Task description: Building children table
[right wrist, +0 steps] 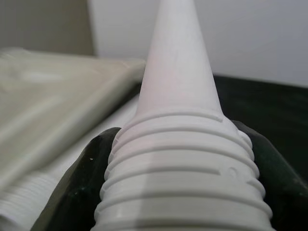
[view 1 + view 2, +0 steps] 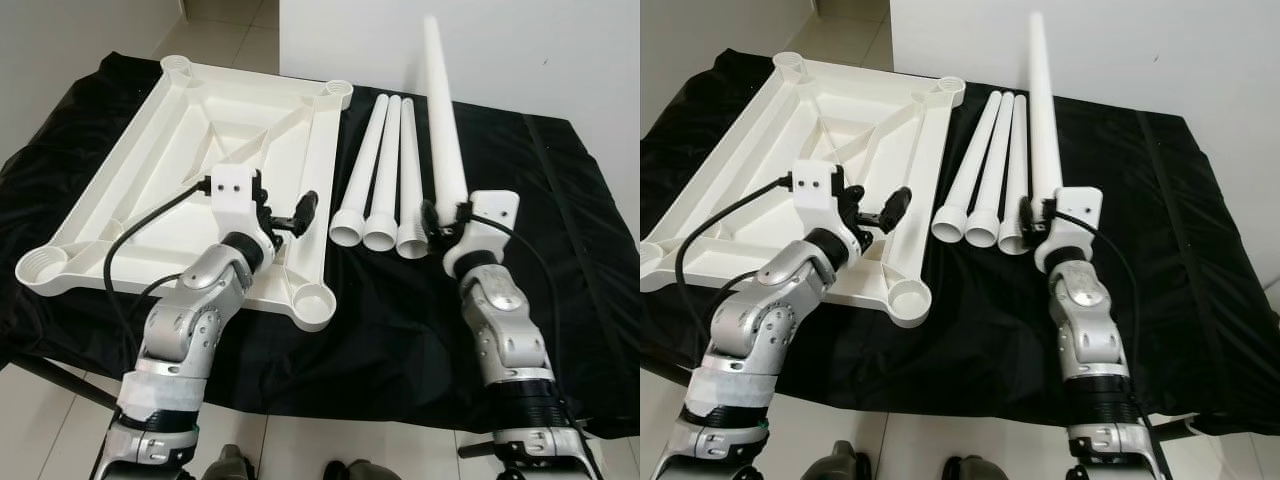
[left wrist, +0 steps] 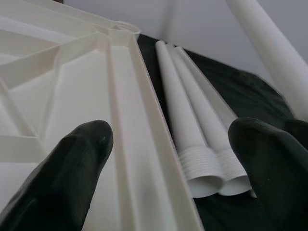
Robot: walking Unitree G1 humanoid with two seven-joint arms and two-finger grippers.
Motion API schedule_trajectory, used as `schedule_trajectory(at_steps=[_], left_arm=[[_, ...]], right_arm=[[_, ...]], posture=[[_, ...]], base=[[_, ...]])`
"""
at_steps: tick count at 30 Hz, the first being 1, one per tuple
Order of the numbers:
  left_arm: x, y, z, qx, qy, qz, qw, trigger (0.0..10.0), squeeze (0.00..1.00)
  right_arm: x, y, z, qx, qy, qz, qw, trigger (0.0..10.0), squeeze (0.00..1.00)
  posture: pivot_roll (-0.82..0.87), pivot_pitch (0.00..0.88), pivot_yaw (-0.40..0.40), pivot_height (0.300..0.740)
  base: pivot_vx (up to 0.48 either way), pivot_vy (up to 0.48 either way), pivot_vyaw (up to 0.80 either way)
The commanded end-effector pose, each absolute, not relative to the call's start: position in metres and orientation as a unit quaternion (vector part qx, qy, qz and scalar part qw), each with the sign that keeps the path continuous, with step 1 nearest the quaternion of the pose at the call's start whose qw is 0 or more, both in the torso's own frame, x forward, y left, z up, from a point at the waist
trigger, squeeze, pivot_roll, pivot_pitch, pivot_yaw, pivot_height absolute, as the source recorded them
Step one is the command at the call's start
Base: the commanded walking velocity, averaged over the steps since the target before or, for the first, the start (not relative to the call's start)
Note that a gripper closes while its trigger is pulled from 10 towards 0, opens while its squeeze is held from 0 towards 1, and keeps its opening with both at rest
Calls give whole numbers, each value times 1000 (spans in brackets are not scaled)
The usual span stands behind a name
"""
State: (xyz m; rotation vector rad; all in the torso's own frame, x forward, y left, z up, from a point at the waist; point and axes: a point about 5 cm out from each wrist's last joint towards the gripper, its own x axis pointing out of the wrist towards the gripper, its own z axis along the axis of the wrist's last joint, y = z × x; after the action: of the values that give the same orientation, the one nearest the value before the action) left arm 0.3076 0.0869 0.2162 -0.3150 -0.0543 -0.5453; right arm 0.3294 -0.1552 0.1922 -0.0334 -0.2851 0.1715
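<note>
A white plastic tabletop [image 2: 150, 180] lies upside down on a black cloth, with a round leg socket at each corner. The near right socket [image 2: 314, 300] faces up. Three white tapered legs [image 2: 385, 175] lie side by side to its right, threaded ends toward me. My right gripper [image 2: 444, 222] is shut on a fourth leg [image 2: 442, 110] at its threaded end [image 1: 185, 168], holding it tilted up and away. My left gripper [image 2: 290, 215] is open above the tabletop near its right rim, empty, its fingertips [image 3: 72, 168] both left of that rim [image 3: 144, 139].
The black cloth [image 2: 560, 200] covers the table, with bare cloth to the right of the legs. A white wall [image 2: 520, 50] rises behind. Tiled floor [image 2: 290, 440] lies below the table's front edge. A black cable [image 2: 130, 235] runs from my left wrist.
</note>
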Motion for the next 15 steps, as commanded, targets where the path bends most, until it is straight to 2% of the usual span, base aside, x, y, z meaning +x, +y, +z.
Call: schedule_trajectory(at_steps=[1, 3, 4, 5, 6, 10, 15], left_arm=[[303, 77, 225, -165, -30, -329, 929, 10000, 1000], [304, 77, 226, -166, -27, -331, 929, 10000, 1000], [305, 77, 228, -173, -25, -341, 924, 10000, 510], [305, 77, 228, -173, -25, -341, 924, 10000, 510], [305, 77, 230, -181, -23, -351, 918, 10000, 0], [312, 84, 242, -227, -10, -382, 896, 10000, 0], [320, 97, 266, -268, -40, -402, 875, 10000, 0]], right_arm=[[328, -138, 201, -14, -186, 142, 972, 10000, 0], [328, -135, 200, -12, -191, 152, 970, 10000, 0], [327, -129, 199, -15, -197, 170, 965, 10000, 0], [327, -129, 199, -15, -197, 170, 965, 10000, 0], [326, -125, 197, -12, -200, 187, 962, 10000, 0], [322, -111, 193, -14, -202, 233, 951, 10000, 0], [320, -106, 191, -27, -206, 269, 941, 10000, 0]], posture=[[155, 79, -11, 740], [155, 79, -11, 740], [159, 78, -22, 740], [159, 78, -22, 740], [159, 76, -33, 740], [157, 70, -49, 740], [154, 58, -49, 740]], base=[[0, 0, 0], [0, 0, 0], [0, 0, 0], [0, 0, 0], [0, 0, 0], [0, 0, 0], [0, 0, 0]])
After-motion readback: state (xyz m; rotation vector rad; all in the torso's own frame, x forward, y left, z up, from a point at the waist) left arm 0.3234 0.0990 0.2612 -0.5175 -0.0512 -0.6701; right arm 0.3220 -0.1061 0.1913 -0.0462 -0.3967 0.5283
